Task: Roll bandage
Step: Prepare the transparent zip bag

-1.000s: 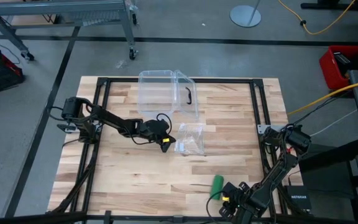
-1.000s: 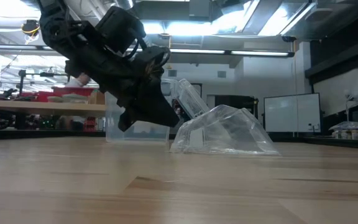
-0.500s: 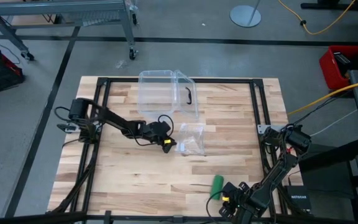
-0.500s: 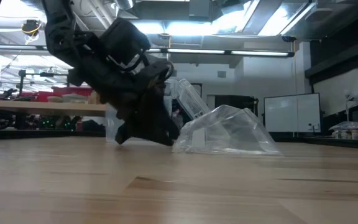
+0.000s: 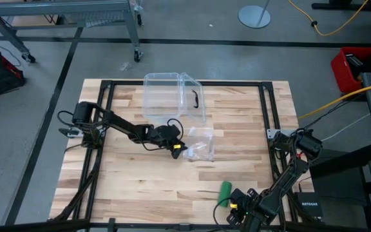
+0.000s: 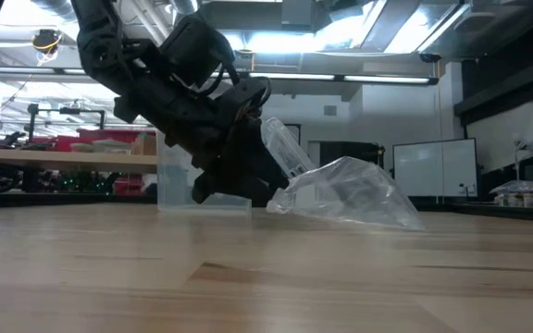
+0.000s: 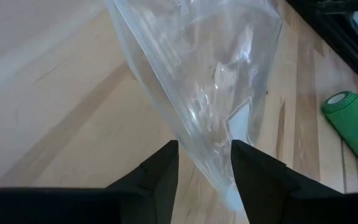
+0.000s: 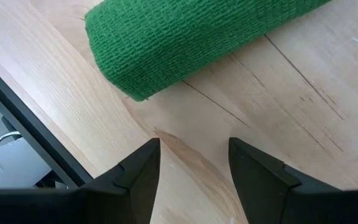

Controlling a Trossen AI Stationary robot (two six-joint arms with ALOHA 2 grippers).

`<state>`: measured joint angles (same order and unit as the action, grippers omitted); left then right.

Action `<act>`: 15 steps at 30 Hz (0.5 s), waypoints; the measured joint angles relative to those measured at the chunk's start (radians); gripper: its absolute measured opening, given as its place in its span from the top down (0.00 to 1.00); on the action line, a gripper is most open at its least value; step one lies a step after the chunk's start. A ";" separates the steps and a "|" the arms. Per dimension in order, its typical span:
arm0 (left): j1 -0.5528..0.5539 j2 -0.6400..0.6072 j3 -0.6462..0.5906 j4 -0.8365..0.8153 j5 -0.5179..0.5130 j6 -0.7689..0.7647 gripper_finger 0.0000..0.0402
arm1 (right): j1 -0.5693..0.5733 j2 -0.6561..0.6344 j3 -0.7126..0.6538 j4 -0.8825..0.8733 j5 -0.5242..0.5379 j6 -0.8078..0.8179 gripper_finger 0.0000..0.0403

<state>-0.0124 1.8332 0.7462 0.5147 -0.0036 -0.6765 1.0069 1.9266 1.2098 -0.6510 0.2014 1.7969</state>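
1 bandage (image 5: 225, 191) roll, 1 wrapper (image 5: 198, 145), 1 box (image 5: 172, 93); left gripper (image 7: 204, 171) jaws parted astride wrapper's edge, right gripper (image 8: 194, 165) jaws parted, empty.

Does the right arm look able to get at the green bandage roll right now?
Probably yes. The bandage lies on bare wood just ahead of the right tool, whose fingers stand apart, with nothing between them. The left tool is busy at the plastic wrapper.

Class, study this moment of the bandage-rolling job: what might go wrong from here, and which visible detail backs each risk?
1. The left gripper, fingers open, straddles the clear plastic wrapper's edge; the slick film may slide away rather than be gripped.
2. The rolled green bandage lies near the table's near edge by the right gripper; a nudge may roll it off.
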 joint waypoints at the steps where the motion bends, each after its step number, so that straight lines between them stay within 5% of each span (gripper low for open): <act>1: 0.000 0.000 0.002 -0.001 0.000 0.000 0.66 | 0.000 0.000 0.000 0.000 0.000 0.000 0.53; 6: 0.000 0.000 0.008 0.002 0.000 0.027 0.73 | 0.000 0.000 0.000 0.000 0.000 0.000 0.53; 15: 0.000 0.001 0.008 0.001 -0.001 0.059 0.99 | 0.000 0.000 0.000 0.000 0.000 0.000 0.53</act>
<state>-0.0124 1.8339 0.7540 0.5161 -0.0044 -0.6171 1.0073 1.9266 1.2098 -0.6514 0.2014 1.7969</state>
